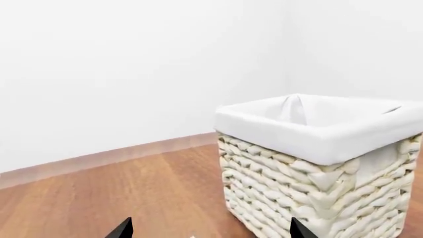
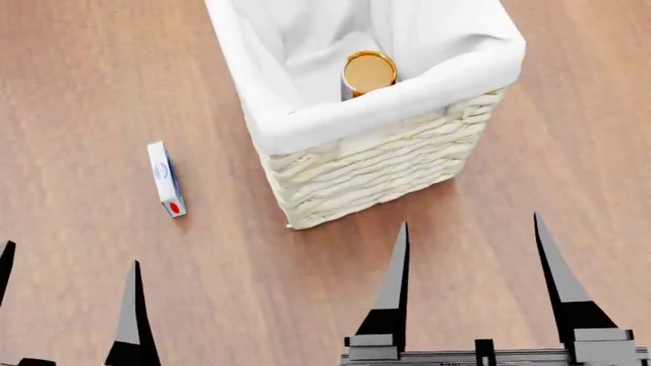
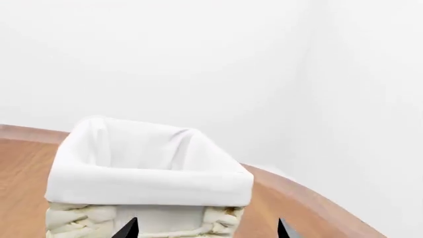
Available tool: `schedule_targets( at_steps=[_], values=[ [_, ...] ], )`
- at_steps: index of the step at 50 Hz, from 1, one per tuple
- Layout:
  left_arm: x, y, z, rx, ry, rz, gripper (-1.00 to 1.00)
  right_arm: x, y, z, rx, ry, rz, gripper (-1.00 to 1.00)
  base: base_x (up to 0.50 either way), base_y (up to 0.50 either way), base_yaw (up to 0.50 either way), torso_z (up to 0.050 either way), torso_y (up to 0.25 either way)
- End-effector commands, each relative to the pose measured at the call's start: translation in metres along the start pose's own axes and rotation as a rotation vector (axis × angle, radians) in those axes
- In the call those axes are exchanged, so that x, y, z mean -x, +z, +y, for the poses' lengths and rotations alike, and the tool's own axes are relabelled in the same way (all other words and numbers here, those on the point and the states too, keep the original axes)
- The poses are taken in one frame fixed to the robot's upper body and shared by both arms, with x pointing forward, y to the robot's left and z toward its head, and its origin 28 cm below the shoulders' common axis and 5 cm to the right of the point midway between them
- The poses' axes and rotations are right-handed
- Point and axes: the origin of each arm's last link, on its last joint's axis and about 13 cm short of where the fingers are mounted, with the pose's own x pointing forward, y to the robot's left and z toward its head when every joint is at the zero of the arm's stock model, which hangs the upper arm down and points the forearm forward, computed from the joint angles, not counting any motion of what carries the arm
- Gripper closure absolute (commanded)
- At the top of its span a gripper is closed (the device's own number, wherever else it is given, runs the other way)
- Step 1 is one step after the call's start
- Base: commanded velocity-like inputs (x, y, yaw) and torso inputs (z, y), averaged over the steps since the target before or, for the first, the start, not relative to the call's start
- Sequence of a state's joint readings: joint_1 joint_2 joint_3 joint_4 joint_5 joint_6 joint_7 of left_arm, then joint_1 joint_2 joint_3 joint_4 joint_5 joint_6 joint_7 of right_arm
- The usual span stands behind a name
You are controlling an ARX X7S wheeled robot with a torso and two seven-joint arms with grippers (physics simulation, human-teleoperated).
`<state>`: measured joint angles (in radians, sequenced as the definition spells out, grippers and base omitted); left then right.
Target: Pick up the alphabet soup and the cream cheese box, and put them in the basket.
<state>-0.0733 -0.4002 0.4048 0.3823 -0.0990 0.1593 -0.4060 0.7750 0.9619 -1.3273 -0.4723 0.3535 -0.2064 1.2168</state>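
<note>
The basket [image 2: 356,164] is cream woven wicker with a white liner and stands on the wooden floor. Inside it the alphabet soup [image 2: 368,72] stands upright; only its round metal top shows. The cream cheese box [image 2: 166,179], thin and white with a blue logo and a red spot, lies on the floor left of the basket. My left gripper [image 2: 72,253] is open and empty, near and slightly left of the box. My right gripper [image 2: 470,219] is open and empty just in front of the basket. Both wrist views show the basket [image 1: 317,148] [image 3: 145,168] beyond open jaws [image 1: 210,220] [image 3: 207,219].
Brown wooden floor [image 2: 91,76] spreads around the basket. White walls with a pale skirting board [image 1: 99,158] stand behind it in the wrist views.
</note>
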Motion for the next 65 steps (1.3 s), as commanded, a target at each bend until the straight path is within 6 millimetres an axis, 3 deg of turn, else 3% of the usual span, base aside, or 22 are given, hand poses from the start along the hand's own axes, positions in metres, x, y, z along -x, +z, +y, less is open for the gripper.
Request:
schedule_targets(
  at_steps=[1,7,15,25,38,54,65],
  values=[
    [-0.021,-0.010,0.002,0.073,0.009,0.052,-1.00,0.008,-0.003,0.000,-0.013,-0.006,0.023,-1.00,0.00,0.00,0.00,0.000,0.000],
    [-0.043,-0.025,0.005,0.070,0.019,0.100,-1.00,0.008,-0.004,-0.001,-0.013,-0.007,0.026,-1.00,0.00,0.00,0.00,0.000,0.000],
    [-0.074,-0.064,0.005,0.041,0.021,0.210,-1.00,0.011,-0.001,0.000,-0.036,-0.001,0.031,-1.00,0.00,0.00,0.00,0.000,0.000],
    [-0.096,-0.086,0.009,0.072,0.028,0.265,-1.00,0.014,-0.002,0.000,-0.038,0.000,0.042,-1.00,0.00,0.00,0.00,0.000,0.000],
    [-0.106,-0.099,0.010,0.161,0.064,0.324,-1.00,0.015,-0.004,0.002,-0.049,0.006,0.057,-1.00,0.00,0.00,0.00,0.000,0.000],
    [-0.119,-0.121,0.013,0.092,0.080,0.354,-1.00,0.016,-0.005,0.001,-0.049,0.006,0.067,-1.00,0.00,0.00,0.00,0.000,0.000],
    [-0.113,-0.133,0.014,0.047,0.092,0.407,-1.00,0.016,-0.007,0.000,-0.043,-0.002,0.079,-1.00,0.00,0.00,0.00,0.000,0.000]
  ],
)
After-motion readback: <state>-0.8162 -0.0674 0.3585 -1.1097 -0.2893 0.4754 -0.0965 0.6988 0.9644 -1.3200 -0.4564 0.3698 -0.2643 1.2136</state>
